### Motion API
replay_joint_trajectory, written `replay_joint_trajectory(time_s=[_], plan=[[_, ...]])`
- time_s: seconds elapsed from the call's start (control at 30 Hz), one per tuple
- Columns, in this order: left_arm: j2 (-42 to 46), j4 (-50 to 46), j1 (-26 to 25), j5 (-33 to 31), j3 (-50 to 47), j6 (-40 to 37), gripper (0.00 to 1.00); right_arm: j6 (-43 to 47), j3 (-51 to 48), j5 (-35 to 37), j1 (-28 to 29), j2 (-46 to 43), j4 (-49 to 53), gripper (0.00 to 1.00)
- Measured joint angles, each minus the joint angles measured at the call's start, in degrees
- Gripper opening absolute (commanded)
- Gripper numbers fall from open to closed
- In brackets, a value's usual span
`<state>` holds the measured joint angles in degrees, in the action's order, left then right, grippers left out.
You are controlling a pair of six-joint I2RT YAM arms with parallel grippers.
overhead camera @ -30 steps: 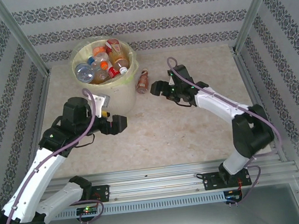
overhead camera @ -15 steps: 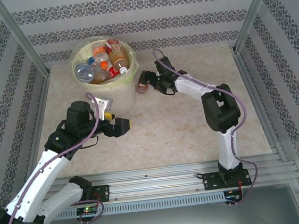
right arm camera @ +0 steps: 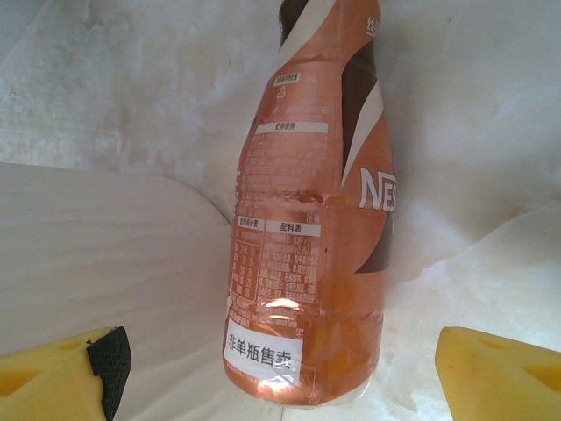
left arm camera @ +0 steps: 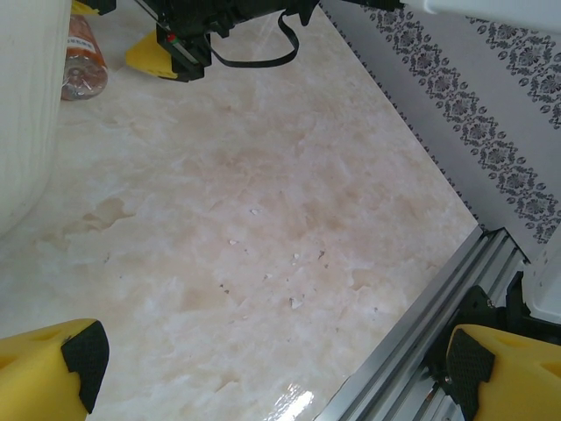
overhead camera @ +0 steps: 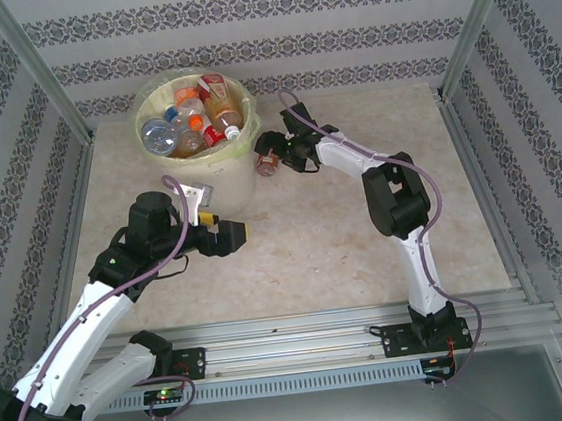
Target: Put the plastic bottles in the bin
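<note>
One orange-labelled plastic bottle (overhead camera: 267, 164) (right arm camera: 307, 237) lies on the table right beside the bin (overhead camera: 232, 175), a pale yellow bucket holding several plastic bottles (overhead camera: 196, 119). My right gripper (overhead camera: 277, 151) (right arm camera: 280, 386) is open, its yellow fingers (right arm camera: 61, 377) standing either side of the bottle's base with gaps on both sides. The bin's wall (right arm camera: 88, 237) is just left of that bottle. My left gripper (overhead camera: 228, 236) (left arm camera: 280, 377) is open over bare table in front of the bin, nothing between its fingers. From there I see the lying bottle (left arm camera: 83, 61) and the right gripper's yellow finger (left arm camera: 153, 57).
The aluminium rail (overhead camera: 323, 327) (left arm camera: 421, 316) runs along the near edge. Patterned walls (overhead camera: 545, 142) and metal frame posts enclose the marbled table (overhead camera: 315, 247) on three sides.
The right arm has swung left and reached the lying bottle, its jaws now straddling it and slightly wider. The left gripper drifted a little to the right.
</note>
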<state>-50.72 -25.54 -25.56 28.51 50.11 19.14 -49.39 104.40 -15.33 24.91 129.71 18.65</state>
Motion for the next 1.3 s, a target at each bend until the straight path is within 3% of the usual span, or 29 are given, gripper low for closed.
replay_joint_trajectory(time_s=[0.9, 1.3], plan=[[1.0, 3.0, 0.0, 0.3, -2.6, 2.4, 1.0, -1.9, 8.0, -2.3, 0.5, 8.2, 3.2, 0.78], [1.0, 3.8, 0.0, 1.1, -2.6, 3.4, 1.0, -3.0, 8.4, -3.1, 0.9, 8.8, 3.2, 0.62]])
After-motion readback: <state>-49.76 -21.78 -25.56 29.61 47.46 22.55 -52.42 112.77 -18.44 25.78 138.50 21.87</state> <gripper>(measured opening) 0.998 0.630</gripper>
